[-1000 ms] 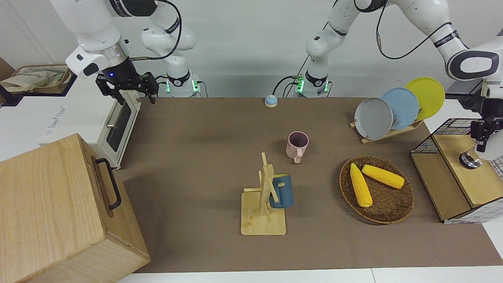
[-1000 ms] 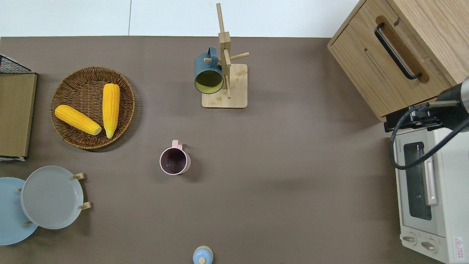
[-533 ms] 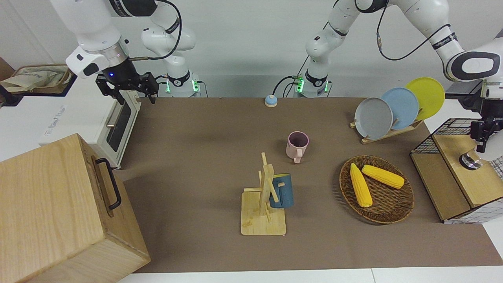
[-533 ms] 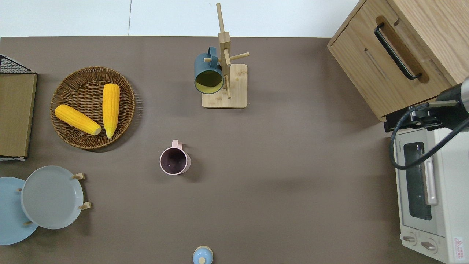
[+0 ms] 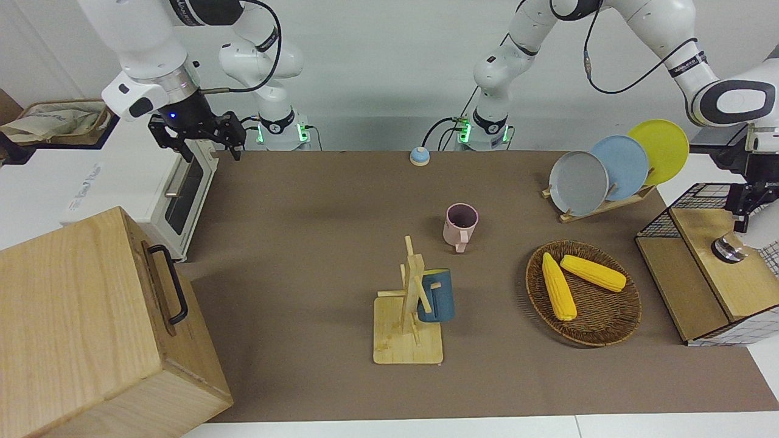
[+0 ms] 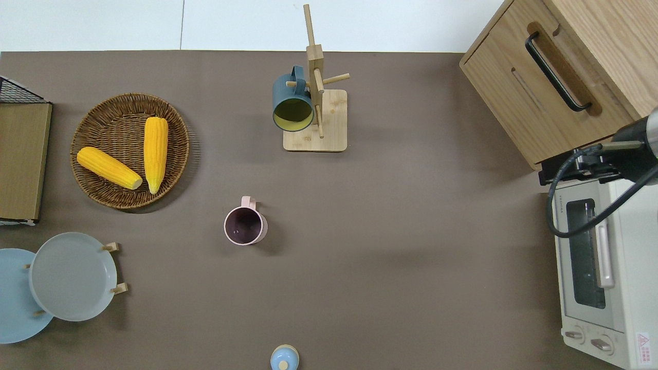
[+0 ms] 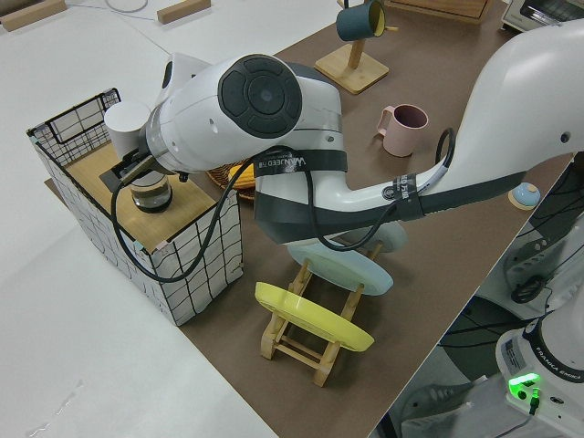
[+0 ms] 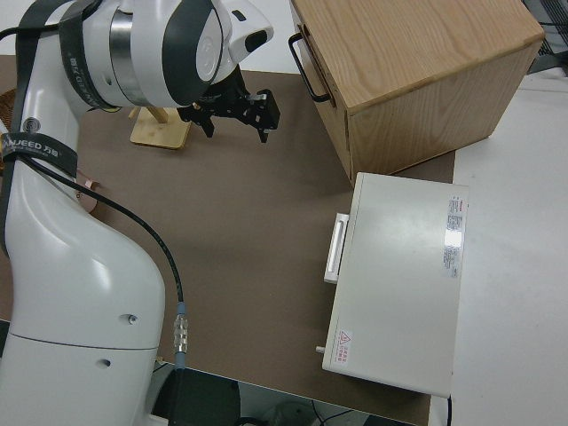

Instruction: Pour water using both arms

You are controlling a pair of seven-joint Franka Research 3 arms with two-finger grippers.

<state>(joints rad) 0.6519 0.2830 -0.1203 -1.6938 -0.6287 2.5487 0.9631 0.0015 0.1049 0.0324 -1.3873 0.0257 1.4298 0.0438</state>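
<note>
Hovering with my right gripper (image 5: 196, 137) spread wide and empty over the toaster oven (image 6: 591, 267); my left gripper (image 5: 747, 201) hangs above a metal-lidded vessel (image 5: 728, 249), open and empty. Pink mug (image 6: 245, 225) stands untouched mid-table. Judgement: nothing grasped, pouring not begun.

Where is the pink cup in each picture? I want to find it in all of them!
Front view: the pink cup stands mid-table, nearer to the robots than the wooden cup stand.
Overhead view: it sits near the middle, lower than the stand.
Left side view: it is near the top, with the stand higher up.
Right side view: I cannot make it out; the arm hides that spot.
Shared landmark: the stand.
</note>
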